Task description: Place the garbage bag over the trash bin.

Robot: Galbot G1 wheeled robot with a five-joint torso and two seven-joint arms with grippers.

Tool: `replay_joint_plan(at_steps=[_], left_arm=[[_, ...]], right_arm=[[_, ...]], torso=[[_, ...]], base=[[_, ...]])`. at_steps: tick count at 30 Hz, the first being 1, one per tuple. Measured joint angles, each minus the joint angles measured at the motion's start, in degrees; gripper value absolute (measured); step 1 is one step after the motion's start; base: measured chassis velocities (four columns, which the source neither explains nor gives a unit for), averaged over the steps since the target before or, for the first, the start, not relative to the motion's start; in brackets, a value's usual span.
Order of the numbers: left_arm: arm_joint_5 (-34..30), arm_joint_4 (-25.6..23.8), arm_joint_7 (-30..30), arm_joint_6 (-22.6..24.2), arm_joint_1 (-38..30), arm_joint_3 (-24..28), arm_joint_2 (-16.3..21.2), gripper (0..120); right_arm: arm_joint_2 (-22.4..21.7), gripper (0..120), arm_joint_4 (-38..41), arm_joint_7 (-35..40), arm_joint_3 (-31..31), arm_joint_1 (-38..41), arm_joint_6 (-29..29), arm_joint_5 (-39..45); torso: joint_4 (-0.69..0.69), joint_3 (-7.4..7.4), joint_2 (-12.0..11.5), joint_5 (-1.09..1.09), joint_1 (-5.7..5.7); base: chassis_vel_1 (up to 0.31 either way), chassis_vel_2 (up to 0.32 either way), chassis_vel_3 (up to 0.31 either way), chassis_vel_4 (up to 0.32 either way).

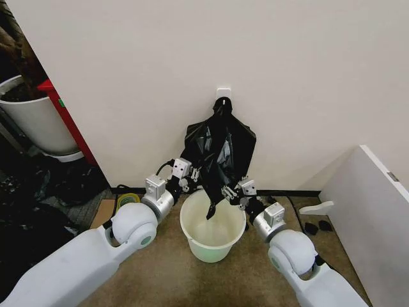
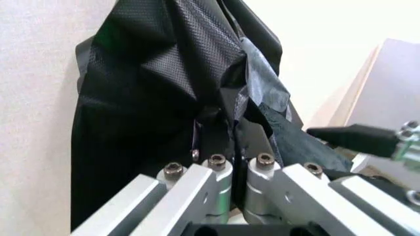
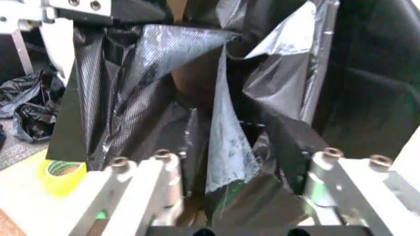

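The trash bin (image 1: 213, 229), a small white bucket, stands on the carpet by the wall between my arms. Above it a black bag bundle (image 1: 220, 144) hangs from a wall hook. A thin glossy sheet of it, the garbage bag (image 1: 213, 195), trails down over the bin's mouth. My left gripper (image 1: 193, 181) is at the bag's left edge, and in the left wrist view the gripper (image 2: 239, 164) is shut on the black film (image 2: 262, 98). My right gripper (image 1: 229, 192) is at the bag's lower right; in the right wrist view the gripper (image 3: 229, 169) is open with bag film (image 3: 226, 132) hanging between its fingers.
A large white plant pot (image 1: 35, 121) and a red object (image 1: 64, 121) stand at the far left, with black bags (image 1: 32, 198) heaped on the floor. A yellow tape roll (image 1: 128, 199) lies left of the bin. A white panel (image 1: 370, 211) stands at the right.
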Motion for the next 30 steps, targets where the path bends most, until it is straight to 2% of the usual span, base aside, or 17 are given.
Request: replay_joint_plan(at_steps=[4, 5, 7, 8, 10, 16, 23, 27, 28, 30], left_arm=[[-0.1, -0.5, 0.1, 0.1, 0.1, 0.1, 0.3, 0], [-0.1, -0.5, 0.1, 0.1, 0.1, 0.1, 0.3, 0], [-0.1, -0.6, 0.1, 0.1, 0.4, 0.1, 0.3, 0], [-0.1, -0.6, 0.1, 0.1, 0.4, 0.1, 0.3, 0], [0.0, -0.6, 0.1, 0.1, 0.7, 0.1, 0.3, 0], [0.0, -0.5, 0.2, 0.0, 1.0, -0.7, 0.2, 0], [-0.4, 1.1, 0.0, -0.7, 6.0, -6.2, -0.1, 3], [-0.2, 0.8, 0.7, -1.8, 11.2, -10.9, -0.2, 22], [-0.2, 0.8, 0.7, -1.8, 11.2, -10.9, -0.2, 22], [-0.1, -0.6, 1.3, -2.6, 13.4, -13.1, -0.4, 31]], right_arm=[[0.3, 18, -1.1, 0.4, -0.5, 1.2, -0.5, -0.2], [0.3, 18, -1.1, 0.4, -0.5, 1.2, -0.5, -0.2], [0.1, 7, -1.1, 0.6, -0.5, 1.3, -0.8, -0.1], [0.1, 7, -1.1, 0.6, -0.5, 1.3, -0.8, -0.1], [-0.1, 0, -1.1, 0.6, -0.6, 1.2, -0.9, 0.0], [-0.1, 0, -0.7, 0.7, -0.5, 0.8, -1.1, 1.2], [0.4, 0, 5.6, 1.3, 4.0, -2.8, -0.4, 8.4], [0.0, 0, 10.5, 1.3, 5.7, -5.6, -0.1, 9.5], [0.0, 0, 10.5, 1.3, 5.7, -5.6, -0.1, 9.5], [0.0, 0, 12.3, 1.3, 6.0, -6.1, 0.0, 9.1]], torso=[[0.01, 0.0, 0.0, 0.0, 0.0], [0.01, 0.0, 0.0, 0.0, 0.0], [0.0, 0.0, 0.0, 0.0, 0.0], [0.0, 0.0, 0.0, 0.0, 0.0], [0.01, -0.01, 0.0, 0.0, 0.0], [0.0, -0.01, 0.0, 0.01, 0.0], [0.0, 0.0, 0.0, 0.0, 0.0], [0.01, -0.01, 0.0, -0.01, 0.0], [0.01, -0.01, 0.0, -0.01, 0.0], [0.01, -0.01, 0.0, 0.0, 0.0]], base=[[0.0, 0.0, 0.0, 0.0], [0.0, 0.0, 0.0, 0.0], [0.0, 0.0, 0.0, 0.0], [0.0, 0.0, 0.0, 0.0], [0.0, 0.0, 0.0, 0.0], [0.0, 0.0, 0.0, 0.0], [0.0, 0.0, 0.0, 0.0], [0.0, 0.0, 0.0, 0.0], [0.0, 0.0, 0.0, 0.0], [0.0, 0.0, 0.0, 0.0]])
